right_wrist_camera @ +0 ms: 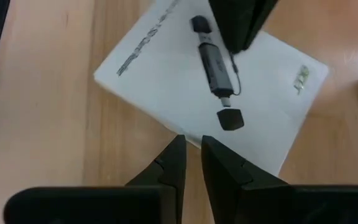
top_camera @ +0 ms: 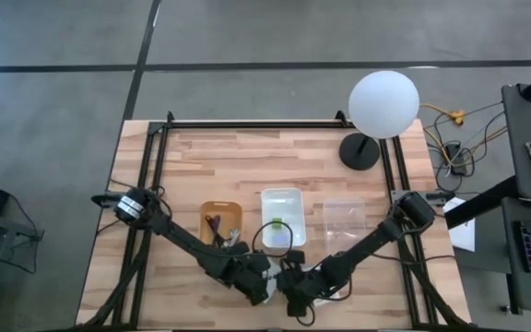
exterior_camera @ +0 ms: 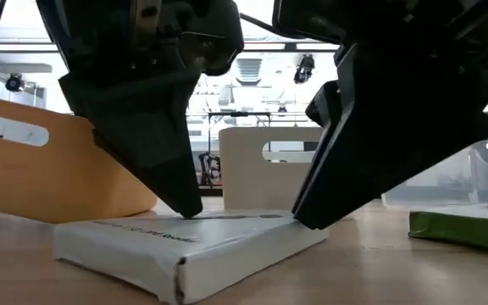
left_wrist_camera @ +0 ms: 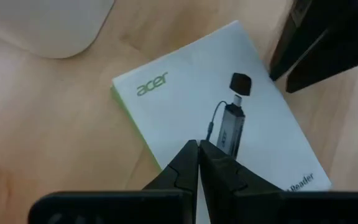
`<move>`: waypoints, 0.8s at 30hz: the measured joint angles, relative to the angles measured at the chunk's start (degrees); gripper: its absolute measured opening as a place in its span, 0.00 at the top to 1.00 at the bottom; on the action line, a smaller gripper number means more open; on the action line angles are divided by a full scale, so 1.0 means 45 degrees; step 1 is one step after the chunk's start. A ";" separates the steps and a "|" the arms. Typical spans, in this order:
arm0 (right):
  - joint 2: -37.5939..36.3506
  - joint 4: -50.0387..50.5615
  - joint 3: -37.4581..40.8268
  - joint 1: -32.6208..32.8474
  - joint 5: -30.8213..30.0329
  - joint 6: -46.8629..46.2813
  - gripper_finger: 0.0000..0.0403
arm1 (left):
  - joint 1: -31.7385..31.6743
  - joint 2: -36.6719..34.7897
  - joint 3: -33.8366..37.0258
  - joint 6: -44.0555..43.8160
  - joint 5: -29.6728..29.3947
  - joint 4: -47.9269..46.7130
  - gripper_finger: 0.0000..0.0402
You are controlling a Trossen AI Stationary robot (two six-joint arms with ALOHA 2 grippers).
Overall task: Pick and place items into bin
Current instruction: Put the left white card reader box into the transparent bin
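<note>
A white square card box (exterior_camera: 185, 246), printed with a dark card reader (left_wrist_camera: 229, 121) and edged in green, lies flat on the table near its front edge. It also shows in the right wrist view (right_wrist_camera: 166, 68). My left gripper (left_wrist_camera: 199, 147) is shut, its tips down on the box's top. My right gripper (right_wrist_camera: 192, 142) is almost shut, with only a narrow slit between the fingers, and stands at the box's right edge. Both grippers meet at the front centre in the high view (top_camera: 279, 281). A second green-edged card (exterior_camera: 464, 227) lies on the table to the right. My left gripper presses its shut fingertips (exterior_camera: 189, 210) down on the box's top face (left_wrist_camera: 185, 134), beside the printed reader, slanting down from the table's left. The box lies flat on the table. My right gripper meets the box's right edge (exterior_camera: 299, 222) with its fingertips, slanting down from the table's right. Whether it pushes or only touches, I cannot tell.
Three bins stand behind the box: an orange one (top_camera: 221, 221) with dark cables in it, a white one (top_camera: 282, 217) with a green thing in it, and a clear one (top_camera: 344, 217). A lamp with a white globe (top_camera: 383, 103) stands at the far right.
</note>
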State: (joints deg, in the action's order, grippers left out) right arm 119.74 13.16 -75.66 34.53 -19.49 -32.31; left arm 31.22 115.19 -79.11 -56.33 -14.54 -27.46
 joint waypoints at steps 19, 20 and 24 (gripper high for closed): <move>-0.0029 0.0080 0.0000 0.0057 -0.0047 0.0087 0.89 | 0.0779 -0.0178 -0.2928 0.0255 0.0032 -0.6536 1.00; -0.0034 0.0089 0.0000 0.0092 -0.0039 0.0248 0.89 | 0.0924 -0.0140 -0.2875 0.0167 0.0244 -0.6293 1.00; -0.0034 0.0090 0.0000 0.0140 -0.0028 0.0538 0.89 | 0.1428 0.0070 -0.2826 -0.0684 0.0237 -0.6067 1.00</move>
State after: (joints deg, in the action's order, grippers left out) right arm 119.59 13.56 -75.66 35.16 -19.62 -29.88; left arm 37.65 115.50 -91.83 -59.41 -13.47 -54.76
